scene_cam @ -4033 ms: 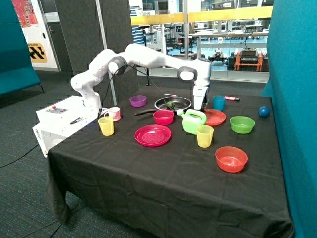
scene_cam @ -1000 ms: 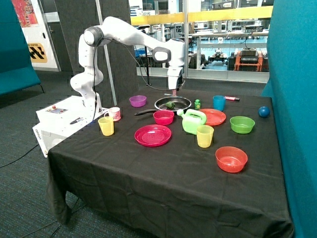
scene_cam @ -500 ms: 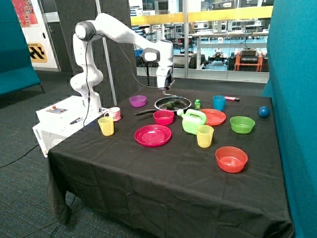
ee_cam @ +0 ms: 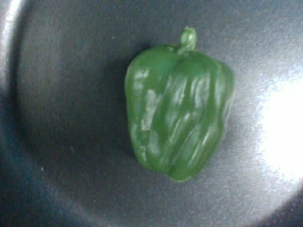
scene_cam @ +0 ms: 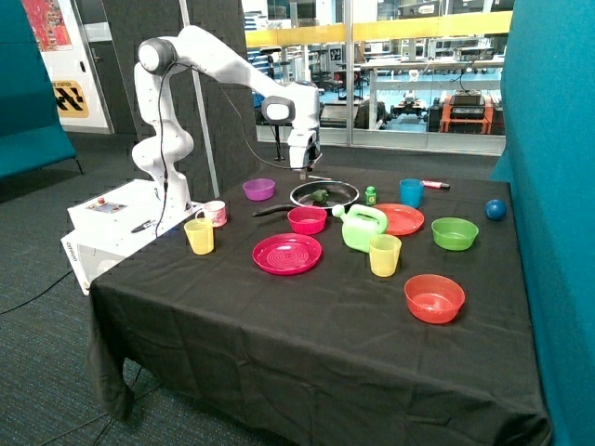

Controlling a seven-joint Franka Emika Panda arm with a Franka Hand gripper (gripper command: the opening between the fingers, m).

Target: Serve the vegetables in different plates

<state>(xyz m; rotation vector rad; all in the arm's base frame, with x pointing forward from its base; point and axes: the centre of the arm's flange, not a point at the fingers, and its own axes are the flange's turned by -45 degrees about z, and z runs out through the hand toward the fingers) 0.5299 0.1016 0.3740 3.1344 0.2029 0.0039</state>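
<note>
One vegetable, a dark green toy pepper (ee_cam: 177, 106), lies on its side in the black frying pan (ee_cam: 57, 156). In the outside view the pepper (scene_cam: 319, 196) shows as a small dark lump inside the pan (scene_cam: 346, 189). My gripper (scene_cam: 304, 170) hangs a little above the pan's rim on the side toward the purple bowl, pointing down. The magenta plate (scene_cam: 287, 254) lies in front of the pan with nothing on it. The orange-red plate (scene_cam: 405, 219) lies partly behind the green watering can; no vegetable shows on it.
A pink bowl (scene_cam: 307, 219) and a green watering can (scene_cam: 363, 228) stand just in front of the pan. A purple bowl (scene_cam: 258, 189), a small green bottle (scene_cam: 370, 195) and a blue cup (scene_cam: 411, 192) flank it. Two yellow cups (scene_cam: 385, 255), a green bowl (scene_cam: 455, 232) and a red bowl (scene_cam: 434, 297) stand nearer.
The arm rose from the table beside the blue cup and swung across the pan toward the purple bowl. Over the last second the gripper kept drifting that way and came lower.
</note>
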